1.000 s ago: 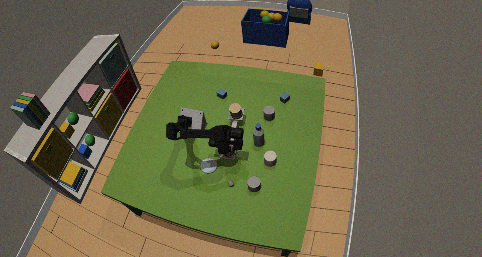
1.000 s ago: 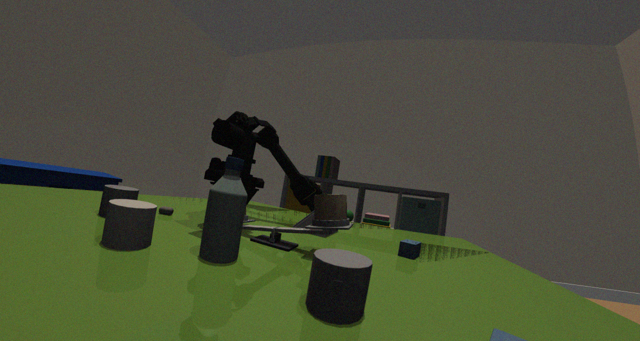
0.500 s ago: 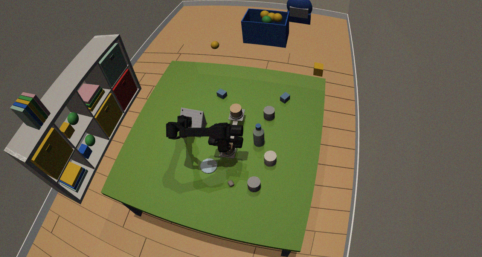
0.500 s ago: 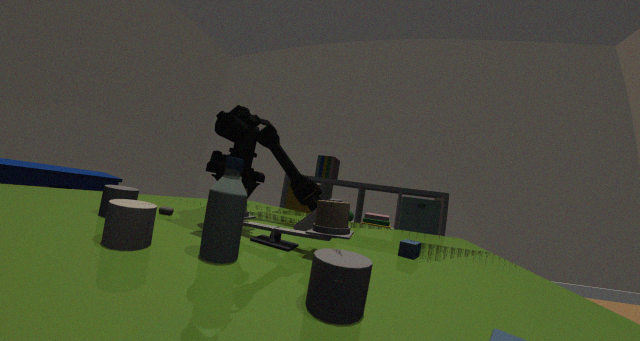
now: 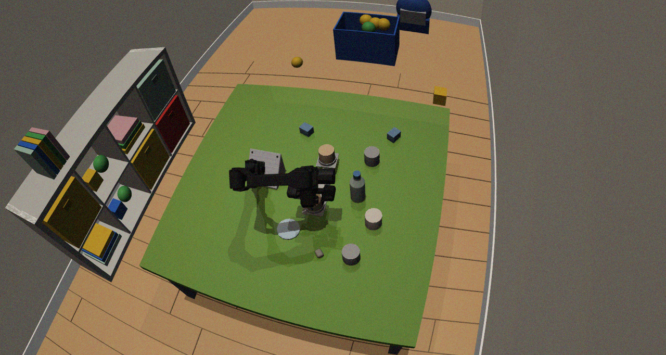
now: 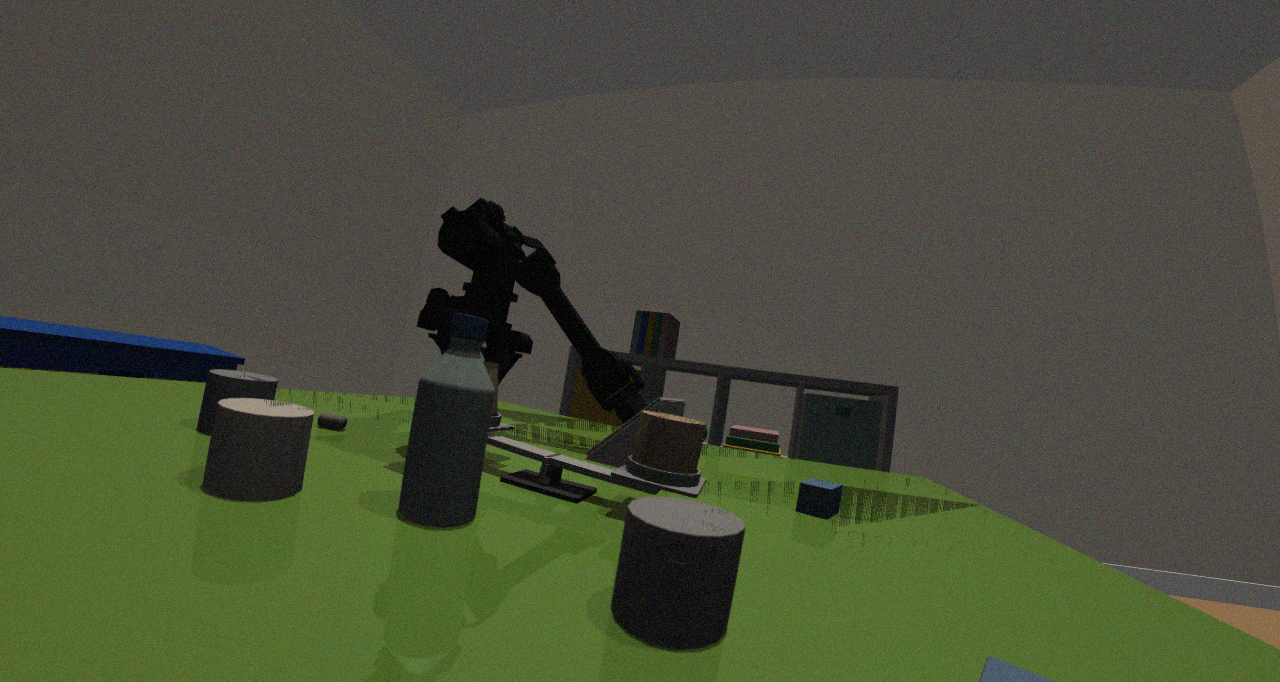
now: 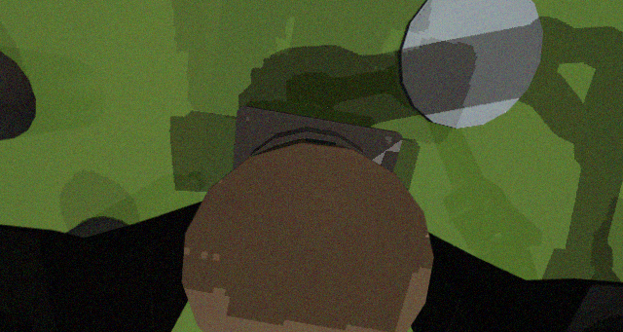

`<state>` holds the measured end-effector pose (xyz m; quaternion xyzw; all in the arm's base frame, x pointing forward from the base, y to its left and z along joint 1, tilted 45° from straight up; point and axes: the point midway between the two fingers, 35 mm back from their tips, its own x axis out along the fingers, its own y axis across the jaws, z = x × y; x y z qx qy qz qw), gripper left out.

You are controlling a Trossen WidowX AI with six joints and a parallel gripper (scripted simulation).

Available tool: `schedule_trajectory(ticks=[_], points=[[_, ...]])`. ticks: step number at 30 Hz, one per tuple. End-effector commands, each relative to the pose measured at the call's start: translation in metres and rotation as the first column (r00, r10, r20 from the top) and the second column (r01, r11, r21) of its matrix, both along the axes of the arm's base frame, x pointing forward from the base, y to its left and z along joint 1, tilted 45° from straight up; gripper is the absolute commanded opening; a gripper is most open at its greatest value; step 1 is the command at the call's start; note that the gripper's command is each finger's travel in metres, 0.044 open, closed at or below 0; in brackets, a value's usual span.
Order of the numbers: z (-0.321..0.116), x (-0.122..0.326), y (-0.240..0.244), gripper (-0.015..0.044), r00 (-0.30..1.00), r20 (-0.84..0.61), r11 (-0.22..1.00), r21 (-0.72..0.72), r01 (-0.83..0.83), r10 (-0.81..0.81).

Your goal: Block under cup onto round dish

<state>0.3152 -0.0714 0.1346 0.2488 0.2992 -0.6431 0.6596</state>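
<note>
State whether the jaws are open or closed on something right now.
Closed on a cup: in the wrist view its brown top sits between the black jaws, above the balance pan.
</note>
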Motion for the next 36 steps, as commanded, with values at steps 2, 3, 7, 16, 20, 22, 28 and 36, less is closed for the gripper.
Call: schedule_trajectory(ticks=[2,3,7,16,20,22,28,36], points=[[0.008,0.005,0.006,0.0000,1.000,0.025,1.000,-0.001,-0.007,0.007],[0.009,0.005,0.007,0.0000,1.000,0.026,1.000,0.000,-0.008,0.008],[0.013,0.005,0.010,0.0000,1.000,0.027,1.000,0.000,-0.013,0.013],[0.021,0.005,0.019,0.0000,0.999,0.029,1.000,0.002,-0.025,0.024],[0.025,0.005,0.023,0.0000,0.999,0.030,1.000,0.003,-0.030,0.029],[0.027,0.005,0.024,0.0000,0.999,0.031,0.999,0.003,-0.032,0.032],[0.032,0.005,0.030,0.0000,0.999,0.032,0.999,0.004,-0.039,0.039],[0.039,0.004,0.037,0.0000,0.998,0.035,0.999,0.006,-0.049,0.049]])
